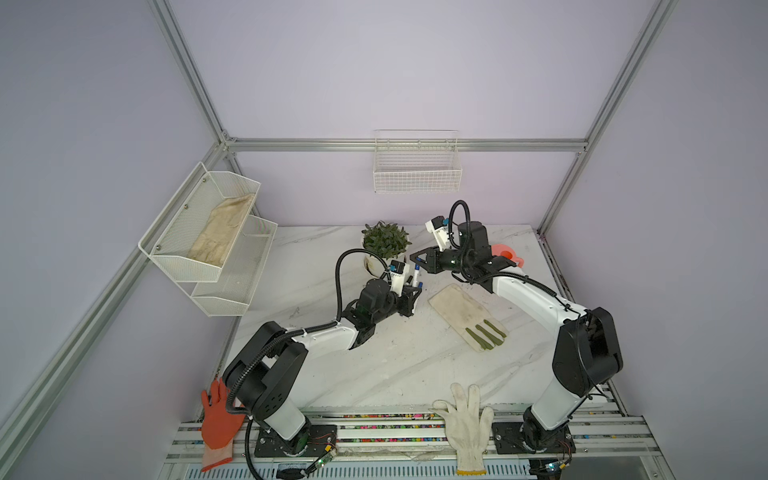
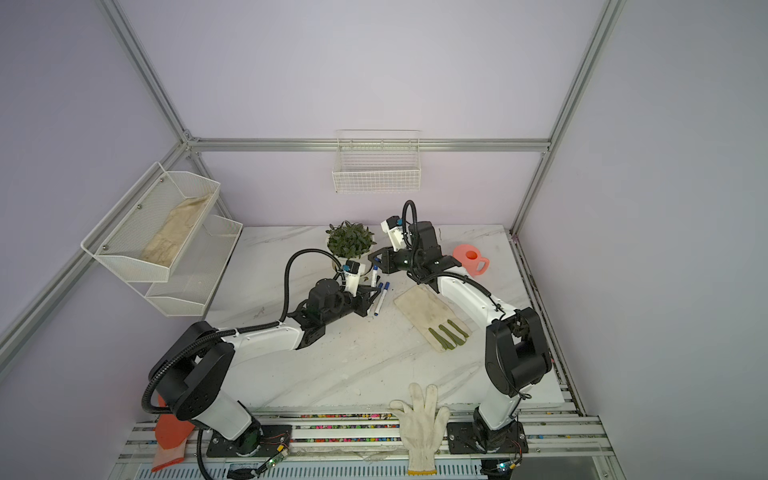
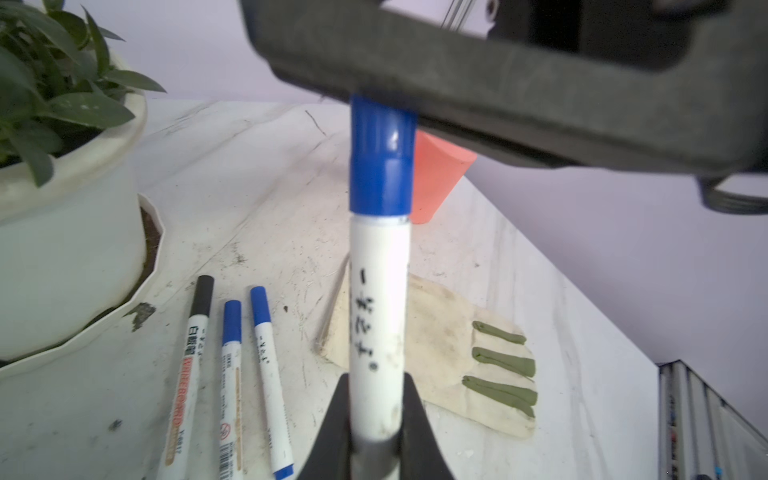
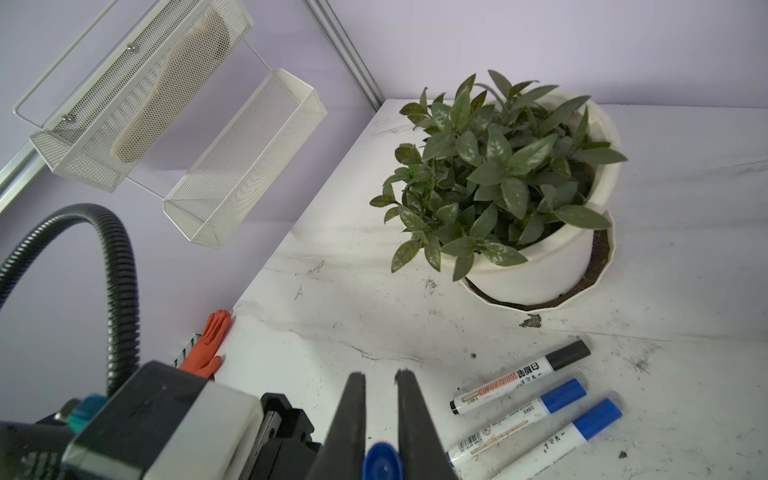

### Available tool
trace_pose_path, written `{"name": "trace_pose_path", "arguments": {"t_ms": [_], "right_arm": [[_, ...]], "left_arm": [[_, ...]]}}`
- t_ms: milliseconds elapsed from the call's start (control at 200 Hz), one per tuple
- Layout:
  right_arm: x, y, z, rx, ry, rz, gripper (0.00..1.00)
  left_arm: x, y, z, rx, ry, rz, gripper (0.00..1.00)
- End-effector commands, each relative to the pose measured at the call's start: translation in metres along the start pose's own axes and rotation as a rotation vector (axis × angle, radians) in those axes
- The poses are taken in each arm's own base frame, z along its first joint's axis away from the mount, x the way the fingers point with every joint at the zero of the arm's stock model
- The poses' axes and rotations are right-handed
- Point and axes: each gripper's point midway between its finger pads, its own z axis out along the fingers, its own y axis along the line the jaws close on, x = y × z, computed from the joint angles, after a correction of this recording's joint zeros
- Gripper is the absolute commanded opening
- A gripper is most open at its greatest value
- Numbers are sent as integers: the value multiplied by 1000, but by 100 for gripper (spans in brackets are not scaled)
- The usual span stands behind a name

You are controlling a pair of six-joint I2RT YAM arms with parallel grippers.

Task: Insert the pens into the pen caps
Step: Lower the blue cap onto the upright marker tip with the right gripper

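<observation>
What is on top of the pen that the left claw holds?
A blue cap sits on the pen, its top gripped by the right claw. The pen tip is hidden inside.

Top views overhead; wrist views near, sharing pens (image 3: 231, 374).

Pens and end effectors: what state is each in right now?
Held pen: capped, gripped at both ends.
Blue cap: on held pen's tip.
Left end effector: shut on held pen.
Right end effector: shut on blue cap.
Black-capped pen: capped, lying flat.
Blue-capped pens: capped, lying flat.
</observation>
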Motion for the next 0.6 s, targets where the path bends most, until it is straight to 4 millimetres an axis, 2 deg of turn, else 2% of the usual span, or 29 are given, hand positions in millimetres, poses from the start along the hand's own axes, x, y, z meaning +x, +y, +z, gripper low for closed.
{"name": "trace_pose_path", "arguments": {"t_ms": [0, 140, 265, 505, 595], "right_arm": [[129, -29, -2, 55, 429, 234, 0], [140, -31, -4, 84, 448, 197, 0], [140, -33, -3, 92, 455, 187, 0], [108, -43, -10, 204, 359, 97, 0], [113, -50, -8, 255, 381, 86, 0]], "left_arm": [[-180, 1, -79, 43, -683, -96, 0], [-174, 15, -63, -40, -621, -70, 0], [-162, 22, -51, -85, -559, -55, 0], [-136, 34, -37, -264, -455, -7, 0], [-138, 44, -37, -318, -473, -56, 0]]}}
